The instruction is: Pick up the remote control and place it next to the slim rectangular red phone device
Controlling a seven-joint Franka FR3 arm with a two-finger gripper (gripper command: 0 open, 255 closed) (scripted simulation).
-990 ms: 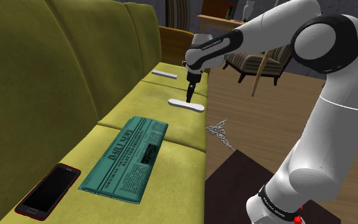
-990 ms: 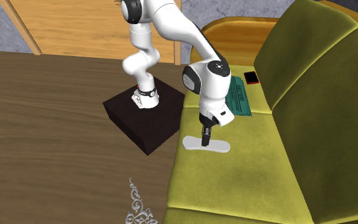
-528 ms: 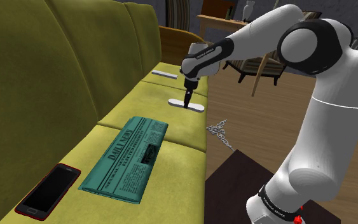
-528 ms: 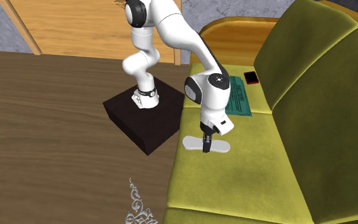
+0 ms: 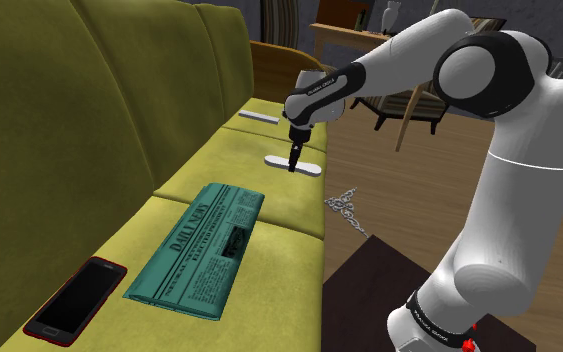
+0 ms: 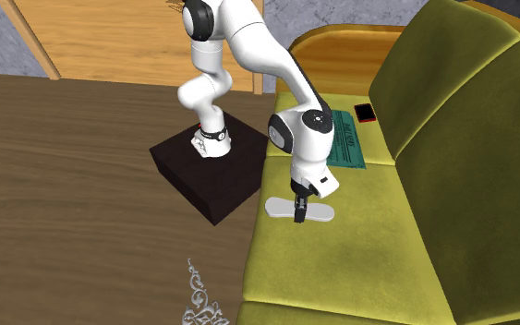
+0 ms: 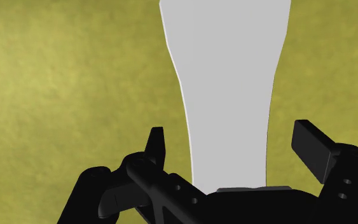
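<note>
The remote control (image 5: 310, 168) is a slim plain white bar lying flat on the olive-yellow sofa seat (image 5: 239, 165), near its front edge. My gripper (image 5: 292, 167) is down on it, pointing straight at the cushion. In the wrist view the remote (image 7: 228, 70) runs between the two black fingers (image 7: 156, 141) with a gap on each side, so the gripper (image 7: 233, 137) is open and not gripping. From the second exterior view the gripper (image 6: 298, 217) stands on the remote's (image 6: 277, 207) middle. The red-edged black phone (image 5: 74, 299) lies at the seat's near end (image 6: 366, 113).
A folded teal newspaper (image 5: 204, 247) lies between remote and phone. Another small white bar (image 5: 259, 117) rests farther along the seat. A silver ornament (image 5: 347, 208) lies on the wooden floor beside the dark stand (image 6: 213, 180). A wooden armchair (image 5: 409, 100) stands beyond.
The gripper has come down from just above the remote until its fingers straddle it. The fingers stayed open and the remote has not moved.
</note>
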